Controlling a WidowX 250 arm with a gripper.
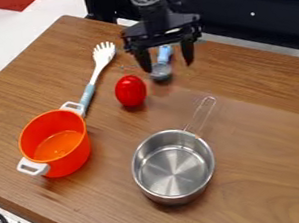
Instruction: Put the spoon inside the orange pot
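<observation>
The gripper [167,62] hangs at the top of the camera view, open, one finger on either side of a small spoon. That spoon [161,72] has a grey bowl towards the camera and a light blue handle running back under the gripper, which partly hides it. Neither finger visibly touches it. At the left stands the orange pot [75,152], upright, with two white handles; its inside looks empty.
A white slotted server [103,53] with a blue handle lies behind the pot, its handle end by the pot's white handle. A red tomato-like object [131,91] sits in front of the spoon. A steel saucepan [176,195] stands at the front centre.
</observation>
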